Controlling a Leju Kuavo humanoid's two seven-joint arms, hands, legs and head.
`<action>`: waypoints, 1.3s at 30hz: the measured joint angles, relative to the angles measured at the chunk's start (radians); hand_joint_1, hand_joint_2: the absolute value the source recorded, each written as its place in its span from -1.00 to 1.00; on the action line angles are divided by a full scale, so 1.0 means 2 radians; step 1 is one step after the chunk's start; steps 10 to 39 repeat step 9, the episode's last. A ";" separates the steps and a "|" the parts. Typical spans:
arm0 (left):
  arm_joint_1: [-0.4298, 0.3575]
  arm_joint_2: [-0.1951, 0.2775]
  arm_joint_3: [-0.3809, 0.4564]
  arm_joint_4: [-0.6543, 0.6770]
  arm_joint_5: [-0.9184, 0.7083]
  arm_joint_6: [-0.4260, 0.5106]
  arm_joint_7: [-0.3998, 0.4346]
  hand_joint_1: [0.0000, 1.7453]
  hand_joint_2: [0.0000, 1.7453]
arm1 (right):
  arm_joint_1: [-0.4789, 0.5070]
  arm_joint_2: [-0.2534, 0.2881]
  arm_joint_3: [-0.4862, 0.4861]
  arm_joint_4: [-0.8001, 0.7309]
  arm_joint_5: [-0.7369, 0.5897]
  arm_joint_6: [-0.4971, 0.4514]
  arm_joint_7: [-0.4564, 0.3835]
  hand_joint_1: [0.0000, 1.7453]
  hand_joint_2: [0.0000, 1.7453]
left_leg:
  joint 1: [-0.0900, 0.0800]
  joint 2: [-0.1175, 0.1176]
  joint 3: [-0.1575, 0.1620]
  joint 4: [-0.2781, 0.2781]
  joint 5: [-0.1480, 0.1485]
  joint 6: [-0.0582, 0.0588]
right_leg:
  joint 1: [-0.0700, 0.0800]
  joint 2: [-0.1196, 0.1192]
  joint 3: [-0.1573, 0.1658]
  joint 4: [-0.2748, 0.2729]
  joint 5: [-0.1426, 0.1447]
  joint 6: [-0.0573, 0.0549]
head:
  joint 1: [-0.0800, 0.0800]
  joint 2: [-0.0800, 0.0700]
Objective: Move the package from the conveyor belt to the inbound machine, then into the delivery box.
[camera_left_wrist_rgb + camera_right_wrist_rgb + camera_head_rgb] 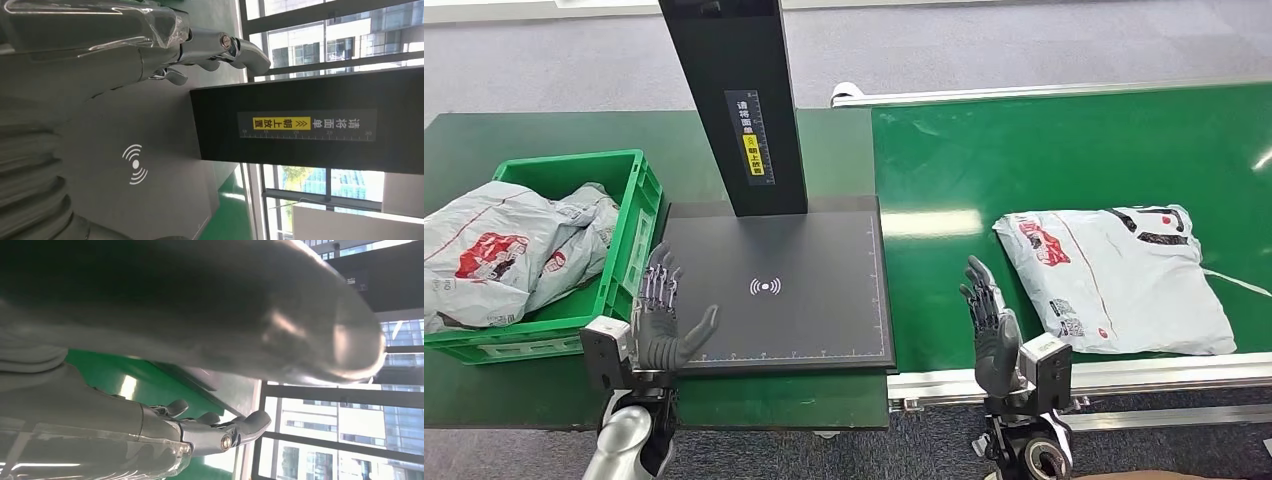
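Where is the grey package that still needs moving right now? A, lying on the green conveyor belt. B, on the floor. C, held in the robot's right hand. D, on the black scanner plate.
A: the package lies flat on the conveyor belt, beside the open right hand; the inbound machine plate is bare.

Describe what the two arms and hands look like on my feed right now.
Both are alike: the left hand and right hand have dark grey palms, thick grey thumbs and slim metallic-dark fingers. A boxy grey wrist module sits behind each. The left arm is silver. The wrist views show clear plastic wrap over the fingers.
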 joint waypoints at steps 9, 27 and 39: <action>0.021 -0.024 -0.007 -0.004 -0.007 0.021 0.015 -1.00 1.00 | -0.001 0.008 0.007 0.017 0.000 0.009 0.000 -1.00 -1.00 | 0.000 0.000 0.000 0.000 0.000 0.000 | 0.000 0.000 0.000 0.000 0.000 0.000 | 0.000 0.000; 0.021 -0.024 -0.007 -0.004 -0.007 0.021 0.015 -1.00 1.00 | -0.001 0.008 0.007 0.017 0.000 0.009 0.000 -1.00 -1.00 | 0.000 0.000 0.000 0.000 0.000 0.000 | 0.000 0.000 0.000 0.000 0.000 0.000 | 0.000 0.000; 0.021 -0.024 -0.007 -0.004 -0.007 0.021 0.015 -1.00 1.00 | -0.001 0.008 0.007 0.017 0.000 0.009 0.000 -1.00 -1.00 | 0.000 0.000 0.000 0.000 0.000 0.000 | 0.000 0.000 0.000 0.000 0.000 0.000 | 0.000 0.000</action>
